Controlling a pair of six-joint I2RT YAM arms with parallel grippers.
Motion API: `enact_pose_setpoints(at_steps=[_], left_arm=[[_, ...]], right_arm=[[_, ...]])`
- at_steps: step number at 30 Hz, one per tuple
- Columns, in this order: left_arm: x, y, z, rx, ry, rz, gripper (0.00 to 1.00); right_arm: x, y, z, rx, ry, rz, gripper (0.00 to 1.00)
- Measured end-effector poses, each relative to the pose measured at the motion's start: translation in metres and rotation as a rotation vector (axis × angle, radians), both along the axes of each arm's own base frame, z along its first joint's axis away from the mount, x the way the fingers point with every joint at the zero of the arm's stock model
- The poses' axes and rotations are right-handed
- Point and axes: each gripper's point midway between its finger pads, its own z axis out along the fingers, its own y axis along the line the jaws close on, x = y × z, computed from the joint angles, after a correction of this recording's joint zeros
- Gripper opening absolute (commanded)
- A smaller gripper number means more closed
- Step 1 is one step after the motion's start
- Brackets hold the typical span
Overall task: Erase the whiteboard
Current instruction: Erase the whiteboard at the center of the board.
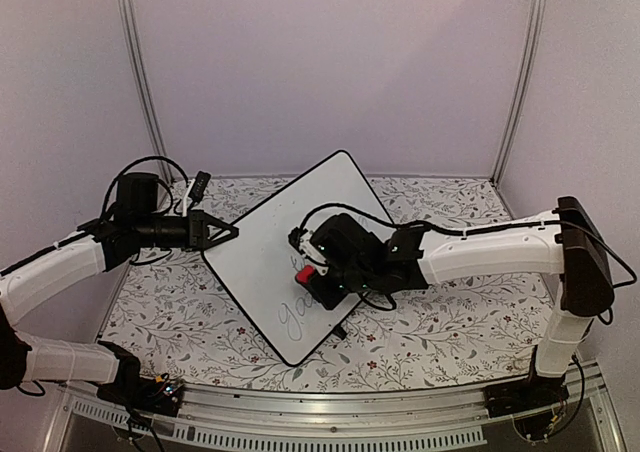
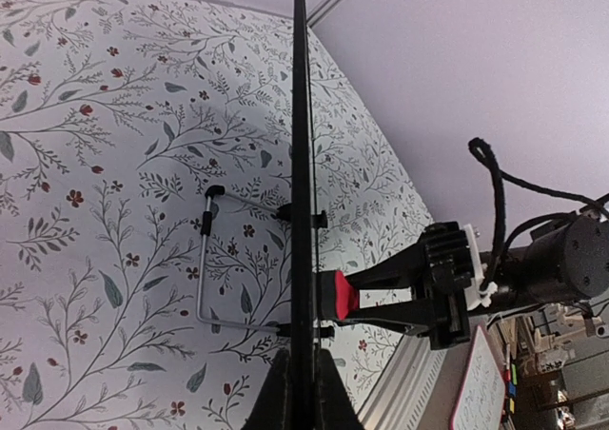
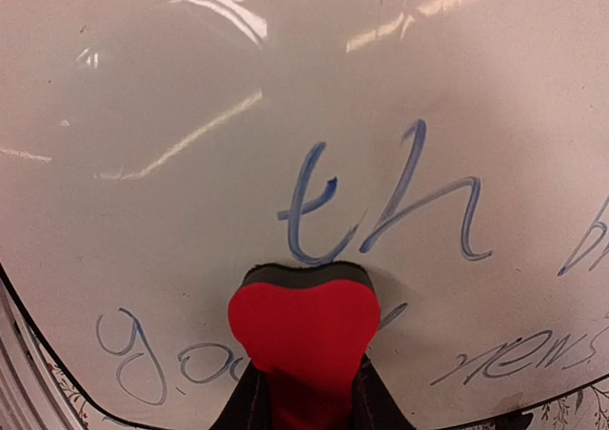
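The whiteboard (image 1: 290, 252), white with a thin black frame, stands tilted on the table and bears handwriting. My left gripper (image 1: 228, 232) is shut on its left edge; in the left wrist view the board shows edge-on as a black line (image 2: 302, 211) between my fingers (image 2: 303, 392). My right gripper (image 1: 318, 277) is shut on a red eraser (image 1: 309, 272) pressed against the board. In the right wrist view the eraser (image 3: 304, 330) sits on the whiteboard (image 3: 190, 87) just below blue letters "th" (image 3: 381, 211). The eraser (image 2: 340, 295) also shows in the left wrist view.
The table (image 1: 450, 312) has a floral cloth. A wire stand (image 2: 205, 278) props the board from behind. Metal rails (image 1: 330, 412) run along the near edge, with purple walls behind and beside.
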Motion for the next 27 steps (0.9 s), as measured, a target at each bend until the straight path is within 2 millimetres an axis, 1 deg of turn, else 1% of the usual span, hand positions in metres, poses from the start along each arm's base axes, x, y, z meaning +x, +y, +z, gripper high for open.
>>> enact_pose_setpoints(at_steps=[13, 21, 27], left_arm=[[0.001, 0.001, 0.000, 0.002, -0.001, 0.005, 0.00], [0.002, 0.002, 0.000, 0.003, 0.000, 0.011, 0.00], [0.002, 0.002, 0.000, 0.003, -0.001, 0.013, 0.00]], right_arm=[[0.020, 0.019, 0.025, 0.023, -0.039, 0.005, 0.00], [0.027, 0.027, 0.033, 0.024, -0.055, 0.015, 0.00], [0.029, 0.028, 0.034, 0.023, -0.056, 0.018, 0.00]])
